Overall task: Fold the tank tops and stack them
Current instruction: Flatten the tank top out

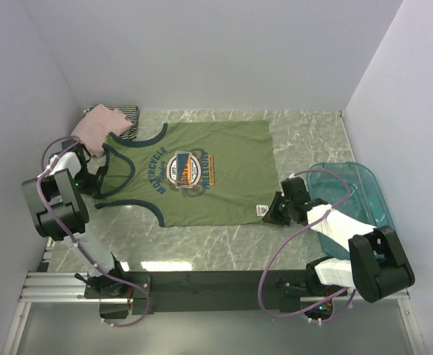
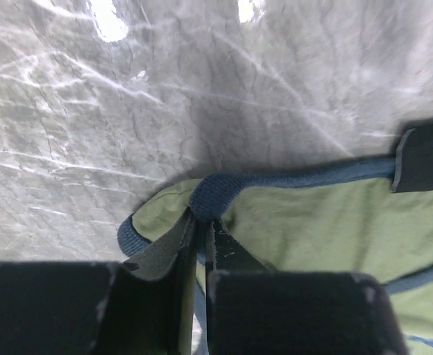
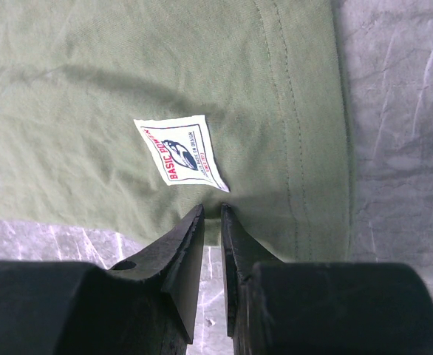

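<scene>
An olive-green tank top point(image 1: 216, 159) with navy trim and a round chest print lies spread flat on the marble table. My left gripper point(image 1: 100, 180) is at its shoulder strap. In the left wrist view, the left gripper point(image 2: 205, 222) is shut on the bunched navy trim point(image 2: 215, 196). My right gripper point(image 1: 270, 213) is at the near hem corner. In the right wrist view, the right gripper point(image 3: 211, 211) is pinched on the hem just below the white label point(image 3: 182, 151). A pale pink tank top point(image 1: 97, 126) and a striped one point(image 1: 130, 113) lie folded and stacked at the back left.
A translucent teal tub point(image 1: 353, 188) stands on the right, just behind the right arm. White walls close in the table point(image 1: 305, 137) on three sides. The left arm's body sits close to the left wall.
</scene>
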Controlling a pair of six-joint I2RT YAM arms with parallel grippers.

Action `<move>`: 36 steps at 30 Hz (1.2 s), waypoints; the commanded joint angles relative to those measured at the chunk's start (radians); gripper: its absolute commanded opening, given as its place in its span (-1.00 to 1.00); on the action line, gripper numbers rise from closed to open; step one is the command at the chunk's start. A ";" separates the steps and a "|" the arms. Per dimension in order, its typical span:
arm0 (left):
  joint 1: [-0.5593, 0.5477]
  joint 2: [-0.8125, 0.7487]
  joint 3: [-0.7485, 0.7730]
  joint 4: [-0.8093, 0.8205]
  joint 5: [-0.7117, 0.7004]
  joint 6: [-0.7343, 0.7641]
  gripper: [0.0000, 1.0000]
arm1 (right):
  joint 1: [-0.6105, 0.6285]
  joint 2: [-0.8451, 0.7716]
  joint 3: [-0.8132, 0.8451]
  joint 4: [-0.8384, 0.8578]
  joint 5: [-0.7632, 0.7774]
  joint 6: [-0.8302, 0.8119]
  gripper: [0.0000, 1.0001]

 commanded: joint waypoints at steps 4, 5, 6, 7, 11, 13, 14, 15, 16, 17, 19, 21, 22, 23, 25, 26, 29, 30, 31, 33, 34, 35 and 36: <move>0.062 -0.082 -0.018 0.055 0.078 0.025 -0.94 | -0.008 -0.007 -0.026 -0.060 0.058 -0.009 -0.54; 0.073 -0.085 -0.022 0.065 0.089 0.034 -0.93 | -0.008 -0.010 -0.025 -0.063 0.060 -0.009 -0.54; 0.076 -0.085 -0.029 0.072 0.098 0.041 -0.92 | -0.008 -0.011 -0.023 -0.066 0.064 -0.009 -0.53; 0.079 -0.089 -0.031 0.076 0.112 0.042 -0.83 | -0.008 -0.017 -0.020 -0.075 0.066 -0.009 -0.54; 0.085 -0.119 -0.052 0.128 0.149 0.071 -0.28 | -0.008 -0.045 -0.011 -0.103 0.075 -0.013 -0.54; 0.085 -0.139 -0.064 0.148 0.167 0.085 0.04 | -0.008 -0.068 -0.003 -0.120 0.089 -0.012 -0.53; 0.085 -0.168 -0.068 0.159 0.177 0.099 0.16 | -0.006 -0.077 0.000 -0.135 0.092 -0.012 -0.52; 0.085 -0.185 -0.071 0.171 0.180 0.106 0.30 | -0.009 -0.098 0.008 -0.143 0.100 -0.010 -0.52; 0.085 -0.205 -0.071 0.182 0.180 0.116 0.33 | -0.008 -0.108 0.012 -0.167 0.120 -0.007 -0.46; 0.084 -0.246 -0.071 0.191 0.187 0.136 0.35 | -0.009 -0.118 0.024 -0.178 0.133 -0.001 -0.42; 0.081 -0.286 -0.069 0.208 0.197 0.154 0.42 | -0.009 -0.148 0.032 -0.213 0.153 0.007 -0.31; 0.046 -0.329 -0.049 0.208 0.197 0.194 0.47 | -0.021 -0.168 0.048 -0.235 0.163 0.011 -0.25; 0.023 -0.338 -0.042 0.198 0.194 0.206 0.48 | -0.038 -0.175 0.051 -0.255 0.163 0.016 -0.22; -0.038 -0.357 -0.028 0.185 0.163 0.224 0.48 | -0.047 -0.183 0.060 -0.266 0.182 0.016 -0.20; -0.115 -0.386 -0.034 0.173 0.131 0.229 0.47 | -0.069 -0.206 0.069 -0.298 0.202 0.017 -0.16; -0.194 -0.418 -0.058 0.177 0.115 0.225 0.47 | -0.075 -0.212 0.074 -0.305 0.209 0.025 -0.14; -0.322 -0.481 -0.132 0.185 0.106 0.209 0.36 | -0.109 -0.229 0.066 -0.327 0.198 0.042 -0.14; -0.355 -0.496 -0.155 0.187 0.105 0.206 0.30 | -0.110 -0.238 0.063 -0.330 0.207 0.048 -0.14; -0.373 -0.515 -0.178 0.188 0.089 0.202 0.27 | -0.110 -0.243 0.060 -0.338 0.213 0.054 -0.14; -0.496 -0.561 -0.265 0.200 0.088 0.170 0.13 | -0.114 -0.249 0.055 -0.342 0.233 0.072 -0.14; -0.564 -0.584 -0.329 0.213 0.101 0.139 0.10 | -0.114 -0.252 0.049 -0.345 0.242 0.082 -0.14; -0.597 -0.590 -0.359 0.237 0.106 0.121 0.06 | -0.114 -0.254 0.046 -0.347 0.249 0.089 -0.14; -0.628 -0.593 -0.386 0.242 0.105 0.104 -0.02 | -0.114 -0.257 0.043 -0.345 0.253 0.094 -0.14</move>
